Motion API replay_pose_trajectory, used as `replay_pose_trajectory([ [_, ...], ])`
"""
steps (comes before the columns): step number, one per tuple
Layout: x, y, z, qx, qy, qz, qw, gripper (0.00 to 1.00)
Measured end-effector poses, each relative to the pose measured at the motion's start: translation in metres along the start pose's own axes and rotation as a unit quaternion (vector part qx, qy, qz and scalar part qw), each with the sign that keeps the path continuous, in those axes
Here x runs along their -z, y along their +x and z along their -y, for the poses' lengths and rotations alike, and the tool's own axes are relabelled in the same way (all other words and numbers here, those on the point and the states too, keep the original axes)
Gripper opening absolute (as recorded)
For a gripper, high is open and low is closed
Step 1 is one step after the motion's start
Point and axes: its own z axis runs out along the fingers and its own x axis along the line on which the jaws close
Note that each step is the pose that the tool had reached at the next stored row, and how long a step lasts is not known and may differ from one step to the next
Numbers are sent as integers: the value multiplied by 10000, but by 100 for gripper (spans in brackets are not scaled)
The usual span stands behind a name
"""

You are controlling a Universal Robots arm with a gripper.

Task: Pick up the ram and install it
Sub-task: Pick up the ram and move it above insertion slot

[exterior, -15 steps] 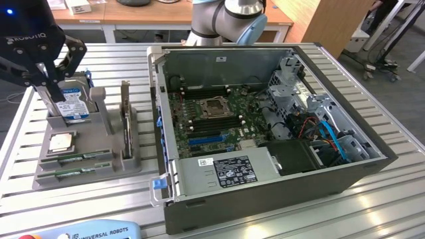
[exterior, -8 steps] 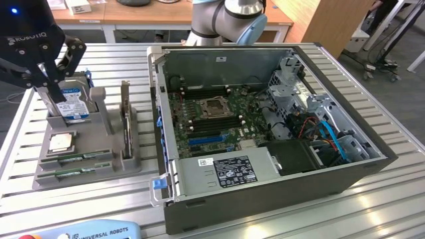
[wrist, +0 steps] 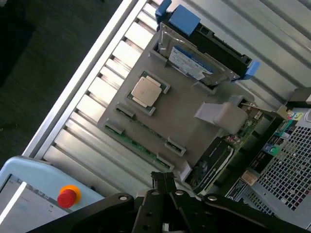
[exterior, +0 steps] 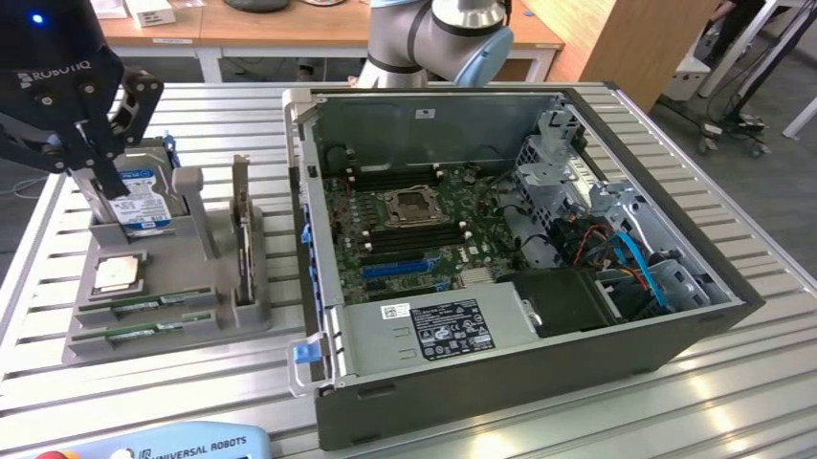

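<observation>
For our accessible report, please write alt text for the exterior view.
A black gripper, shut and empty, hangs over a grey parts holder with thin green ram sticks, beside an open grey computer case on a slatted metal table.

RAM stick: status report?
End effector shut, empty, above grey plastic fixture. Long thin green RAM stick untouched in fixture slot. Nothing lying on it.

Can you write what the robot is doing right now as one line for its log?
gripper: shut, empty, above holder | ram: in holder slot, untouched | case: open
</observation>
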Motion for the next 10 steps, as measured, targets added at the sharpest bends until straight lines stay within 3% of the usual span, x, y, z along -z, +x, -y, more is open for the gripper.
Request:
replay_pose_trajectory([
  [4, 0, 0, 1, 315, 25, -6, 9995, 10],
  [10, -1, 0, 0, 346, 26, -4, 9994, 10],
])
